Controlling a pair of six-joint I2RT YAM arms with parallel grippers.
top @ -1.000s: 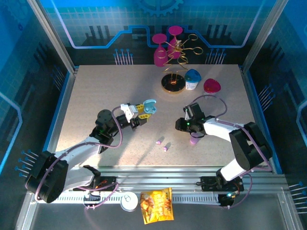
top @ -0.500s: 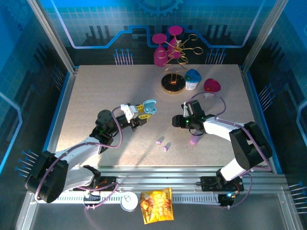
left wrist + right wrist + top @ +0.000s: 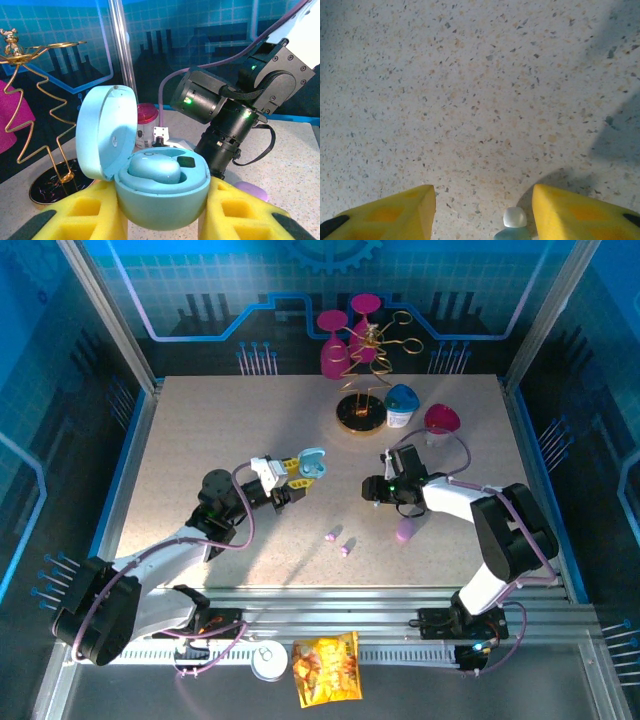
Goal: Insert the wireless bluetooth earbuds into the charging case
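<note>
Your left gripper point(image 3: 298, 478) clamps the open blue charging case point(image 3: 160, 202), with one pale blue earbud point(image 3: 152, 170) seated inside. Your right gripper point(image 3: 481, 194) has its fingers apart, another pale blue bud point(image 3: 514, 218) low between them. The buds look light and slippery, so pinch the rounded body.

Smooth pale-blue plastic case point(image 3: 160, 207), speckled matt stone-look table point(image 3: 470, 100)

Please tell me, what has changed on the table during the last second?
The right end effector moved a little toward the far side of the table and slightly to the left. The left end effector stayed in place, gripping the open blue case. The two pink earbuds and the pink case did not move.
</note>
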